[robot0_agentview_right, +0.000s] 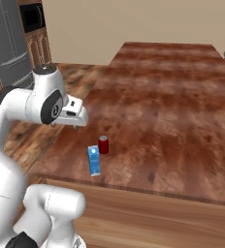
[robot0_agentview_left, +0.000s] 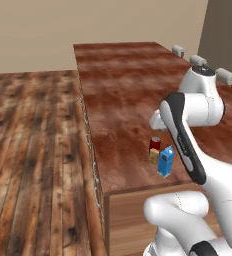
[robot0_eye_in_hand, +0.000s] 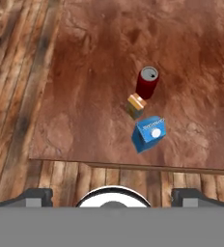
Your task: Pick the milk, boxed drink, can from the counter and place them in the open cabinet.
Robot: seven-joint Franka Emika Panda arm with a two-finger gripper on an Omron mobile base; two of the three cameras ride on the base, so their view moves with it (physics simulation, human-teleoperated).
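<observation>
Your gripper [robot0_agentview_right: 78, 127] hangs above the counter [robot0_agentview_left: 123, 90], jaws spread wide and grasping nothing. In the hand view its two dark fingertips [robot0_eye_in_hand: 34, 197] rise at the bottom edge, well apart, with floor planks, the counter's near edge and a white rounded part of the gripper between them.

The three task items stand upright in a tight row near the counter's front edge. In the hand view the can [robot0_eye_in_hand: 147, 82] is farthest from the jaws, the boxed drink [robot0_eye_in_hand: 136, 106] sits in the middle, just beside the can, and the milk [robot0_eye_in_hand: 148, 133] is nearest the edge and nearest the jaws. Whether the neighbours touch cannot be told.

The governing relation: the row lies ahead of the jaws and slightly to the right of their midline in the hand view, running obliquely away from them. You would judge the milk the first reachable item, since it stands at the near end of the row and is the tallest. Its long axis is vertical, so a grasp from above or from the side would close across its narrow body.

In the left base view the milk [robot0_agentview_left: 165, 161] stands below the hand, beside the forearm. In the right base view the milk [robot0_agentview_right: 94, 161] and the can [robot0_agentview_right: 103, 144] lie below and to the right of the hand. No item has yet left the counter.
</observation>
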